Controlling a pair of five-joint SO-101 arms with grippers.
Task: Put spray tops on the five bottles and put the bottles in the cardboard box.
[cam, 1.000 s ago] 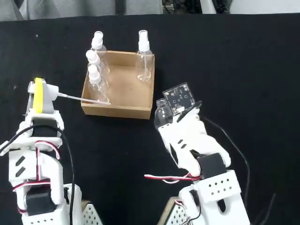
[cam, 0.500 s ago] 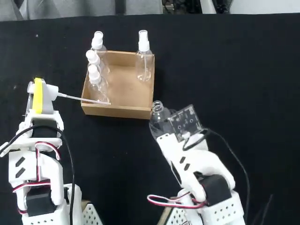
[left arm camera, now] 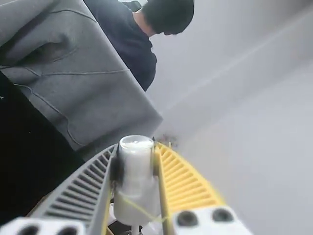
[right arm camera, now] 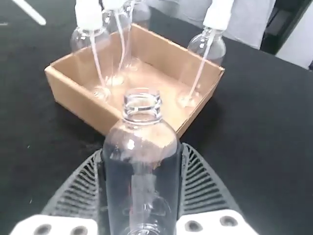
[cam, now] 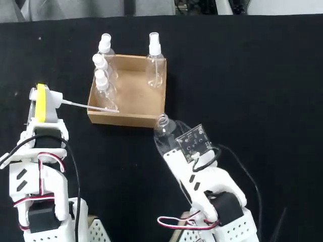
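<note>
Cardboard box (cam: 126, 120) holds 4 capped bottles (cam: 155, 65); the 5th awaits its top.
High view: right gripper (cam: 166, 138) clamps the uncapped bottle (cam: 162, 130) by the box's front corner. Left wrist view: left gripper (left arm camera: 137, 149) pinches the spray top (left arm camera: 136, 181). Right wrist view: neck open, upright; capping likely needs that top aligned over it.

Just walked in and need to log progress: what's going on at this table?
Four capped bottles stand in the cardboard box. The right gripper holds the fifth bottle, uncapped, just outside the box's front wall. The left gripper holds a spray top, its tube pointing toward the box. That bottle is not yet capped or boxed.
</note>
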